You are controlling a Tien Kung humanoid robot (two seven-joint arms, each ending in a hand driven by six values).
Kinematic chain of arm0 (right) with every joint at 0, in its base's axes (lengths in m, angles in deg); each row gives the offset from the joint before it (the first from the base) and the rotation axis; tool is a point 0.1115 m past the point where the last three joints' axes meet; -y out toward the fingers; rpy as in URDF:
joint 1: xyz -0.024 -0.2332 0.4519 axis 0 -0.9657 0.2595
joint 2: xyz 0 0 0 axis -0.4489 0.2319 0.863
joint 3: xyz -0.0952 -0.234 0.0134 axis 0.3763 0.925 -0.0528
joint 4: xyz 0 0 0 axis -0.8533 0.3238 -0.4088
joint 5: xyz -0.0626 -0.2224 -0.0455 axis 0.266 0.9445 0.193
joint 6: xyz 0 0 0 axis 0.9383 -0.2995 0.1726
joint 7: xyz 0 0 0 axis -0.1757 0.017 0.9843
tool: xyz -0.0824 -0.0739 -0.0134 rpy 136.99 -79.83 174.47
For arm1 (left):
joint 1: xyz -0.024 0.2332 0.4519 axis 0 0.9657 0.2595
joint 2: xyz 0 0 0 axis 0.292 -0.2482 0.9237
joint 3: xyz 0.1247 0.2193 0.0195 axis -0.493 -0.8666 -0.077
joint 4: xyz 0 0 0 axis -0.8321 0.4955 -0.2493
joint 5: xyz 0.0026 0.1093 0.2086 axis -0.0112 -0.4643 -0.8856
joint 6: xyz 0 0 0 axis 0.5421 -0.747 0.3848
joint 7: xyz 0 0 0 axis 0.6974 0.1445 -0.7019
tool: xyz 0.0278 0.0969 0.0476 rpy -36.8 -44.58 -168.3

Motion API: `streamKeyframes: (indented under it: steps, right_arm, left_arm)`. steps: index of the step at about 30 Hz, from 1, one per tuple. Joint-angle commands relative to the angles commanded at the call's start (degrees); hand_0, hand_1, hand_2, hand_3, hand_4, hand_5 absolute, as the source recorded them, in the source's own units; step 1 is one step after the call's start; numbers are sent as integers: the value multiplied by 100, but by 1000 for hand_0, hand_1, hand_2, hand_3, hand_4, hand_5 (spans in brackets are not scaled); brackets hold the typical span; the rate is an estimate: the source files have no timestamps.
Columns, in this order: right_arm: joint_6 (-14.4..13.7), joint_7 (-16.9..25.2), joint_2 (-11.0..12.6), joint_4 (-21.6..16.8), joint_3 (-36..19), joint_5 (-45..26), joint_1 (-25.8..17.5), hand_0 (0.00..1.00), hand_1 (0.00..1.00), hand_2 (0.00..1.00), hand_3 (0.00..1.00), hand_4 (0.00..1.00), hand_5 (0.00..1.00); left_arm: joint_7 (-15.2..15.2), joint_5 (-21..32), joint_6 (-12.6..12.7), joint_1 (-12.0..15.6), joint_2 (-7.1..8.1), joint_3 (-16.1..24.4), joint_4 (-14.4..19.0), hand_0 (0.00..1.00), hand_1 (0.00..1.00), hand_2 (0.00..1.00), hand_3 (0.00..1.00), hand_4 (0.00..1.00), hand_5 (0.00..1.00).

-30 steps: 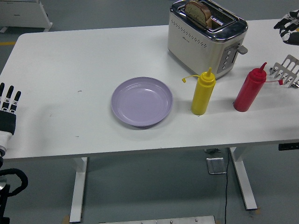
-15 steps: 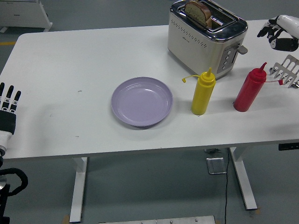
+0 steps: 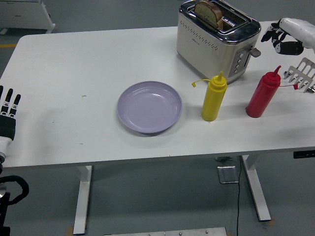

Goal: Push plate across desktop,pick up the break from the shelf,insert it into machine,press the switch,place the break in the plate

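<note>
White counter (image 3: 74, 64) under everything. Purple plate (image 3: 149, 107) near the middle, flat, nothing in it. Yellow squeeze bottle (image 3: 213, 97) just right of the plate, standing up, a thin yellow string at its tip. Red squeeze bottle (image 3: 263, 94) farther right, standing up too, well apart from the yellow one. Silver toaster (image 3: 217, 39) at the far side, behind both bottles. Slice of bread (image 3: 208, 13) sticking up out of the toaster's near slot, brown crust showing. Toaster lever (image 3: 254, 51) on the right end, next to a row of small buttons. Metal rack (image 3: 302, 74) at the right edge, only partly in view, just right of the red bottle's tip.

Right hand (image 3: 283, 37) up over the far right corner of the counter, close to the right end of the toaster but not touching it. Fingers curled in, holding nothing. Left hand (image 3: 8, 114) at the left edge, close to the near side, fingers straight and a bit apart, holding nothing, far from the plate.
</note>
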Motion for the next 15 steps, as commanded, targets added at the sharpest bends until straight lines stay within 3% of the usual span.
streamKeyframes:
  steps: [15]
  right_arm:
    - [150,-110,-151,141,302,85,144,592,586,595,537,2,2]
  left_arm:
    - [-3,-1,-1,-9,-8,15,-17,863,866,926,847,593,998]
